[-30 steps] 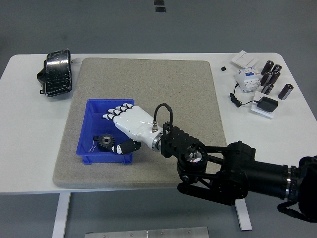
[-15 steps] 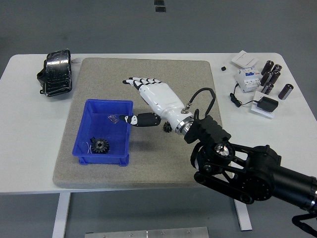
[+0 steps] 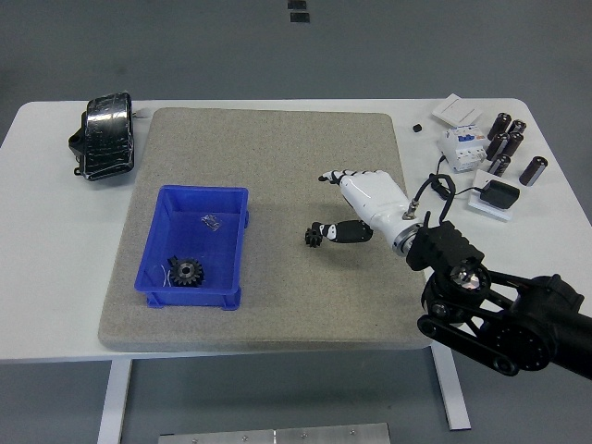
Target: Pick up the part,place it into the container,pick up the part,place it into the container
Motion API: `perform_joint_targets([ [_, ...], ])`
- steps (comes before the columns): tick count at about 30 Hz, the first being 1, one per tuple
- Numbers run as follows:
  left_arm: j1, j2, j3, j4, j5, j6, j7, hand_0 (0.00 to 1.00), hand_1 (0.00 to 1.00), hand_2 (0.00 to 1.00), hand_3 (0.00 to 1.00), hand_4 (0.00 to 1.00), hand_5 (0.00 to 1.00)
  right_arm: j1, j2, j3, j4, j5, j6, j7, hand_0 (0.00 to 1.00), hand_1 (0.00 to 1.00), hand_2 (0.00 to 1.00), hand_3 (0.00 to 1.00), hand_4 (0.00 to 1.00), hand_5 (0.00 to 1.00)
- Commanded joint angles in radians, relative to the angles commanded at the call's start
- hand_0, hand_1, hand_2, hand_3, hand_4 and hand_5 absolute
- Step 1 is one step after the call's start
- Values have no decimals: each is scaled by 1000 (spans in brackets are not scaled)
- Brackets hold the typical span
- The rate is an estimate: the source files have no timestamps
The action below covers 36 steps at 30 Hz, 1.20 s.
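Blue bin [image 3: 165,248] is holding one gear [image 3: 188,272]; the second gear [image 3: 313,237] is lying on the grey mat [image 3: 277,157]. Right hand [image 3: 363,202] is hovering beside it, fingers spread, empty. Risk: thumb [image 3: 339,230] nudging the gear away before pinching.

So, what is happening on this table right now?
The right robot hand has its fingers spread and holds nothing; its thumb is next to a small black gear lying on the grey mat. A larger black gear already lies inside the blue bin, along with a small clear bag. So one part is in the container, and the small gear is likely next. The left arm is out of view.
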Motion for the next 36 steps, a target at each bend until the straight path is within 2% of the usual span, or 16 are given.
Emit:
perform_joint_targets([
  [14, 2, 0, -5, -1, 8, -1, 3, 692, 679, 660, 621, 727, 250, 63, 52, -167, -106, 56, -4, 38, 447, 646, 759, 804, 775, 473],
  [15, 2, 0, -6, -1, 9, -1, 4, 691, 678, 660, 620, 728, 250, 66, 55, -176, -111, 59, -5, 41, 414, 598, 705, 756, 769, 476],
  [20, 1, 0, -7, -1, 11, -2, 4, 691, 678, 660, 620, 728, 250, 77, 69, -201, -137, 76, -22, 63, 414, 598, 705, 756, 769, 476],
  [21, 1, 0, -7, -1, 12, -2, 4, 692, 678, 660, 619, 727, 250, 79, 70, -203, -142, 80, -27, 68, 373, 555, 670, 702, 754, 486],
  [26, 2, -1, -10, -1, 16, -3, 6, 692, 678, 660, 619, 727, 250, 88, 76, -213, -156, 91, -45, 84, 373, 555, 670, 702, 754, 486],
  [27, 2, -1, -10, -1, 16, -3, 6, 691, 679, 658, 617, 727, 250, 90, 76, -214, -159, 93, -47, 86, 344, 499, 628, 673, 732, 480],
  [32, 2, -1, -8, -1, 15, -3, 5, 691, 679, 658, 617, 727, 250, 95, 82, -227, -179, 104, -60, 97, 344, 499, 628, 673, 732, 480],
  [33, 2, -1, -8, -1, 15, -3, 5, 692, 678, 658, 613, 727, 250, 96, 83, -229, -182, 106, -62, 99, 322, 470, 581, 656, 705, 470],
  [36, 2, -1, -8, -1, 15, -4, 5, 692, 678, 658, 613, 727, 250, 96, 85, -236, -189, 109, -68, 104, 322, 470, 581, 656, 705, 470],
])
